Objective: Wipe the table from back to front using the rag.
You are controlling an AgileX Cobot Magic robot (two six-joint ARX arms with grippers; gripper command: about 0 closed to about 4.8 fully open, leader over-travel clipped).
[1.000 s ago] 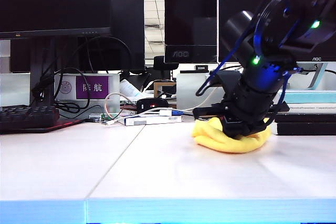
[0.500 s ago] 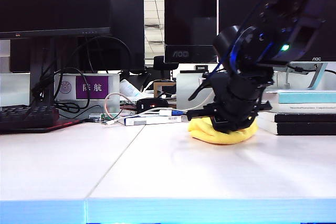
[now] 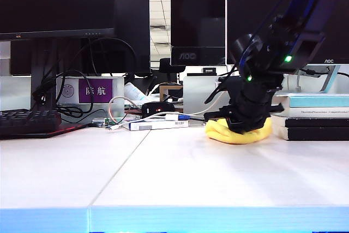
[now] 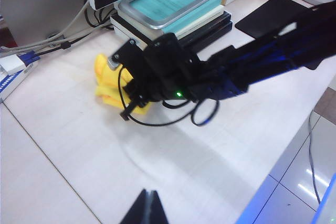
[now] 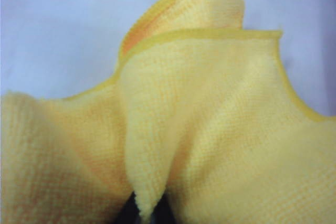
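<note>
Two arms share this tabletop (image 3: 163,178): nearest, the left gripper (image 4: 147,209) hangs over its bare near part, fingers pressed together and empty. Far back on the right, just before the stacked books (image 3: 313,117), the right gripper (image 3: 246,123) pinches the bunched rag (image 3: 235,133) down onto the surface. Bare tabletop lies nearward of the rag, but the stroke runs the other way.

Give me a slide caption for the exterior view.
Right gripper presses the bunched yellow rag onto the table near stacked books.
</note>
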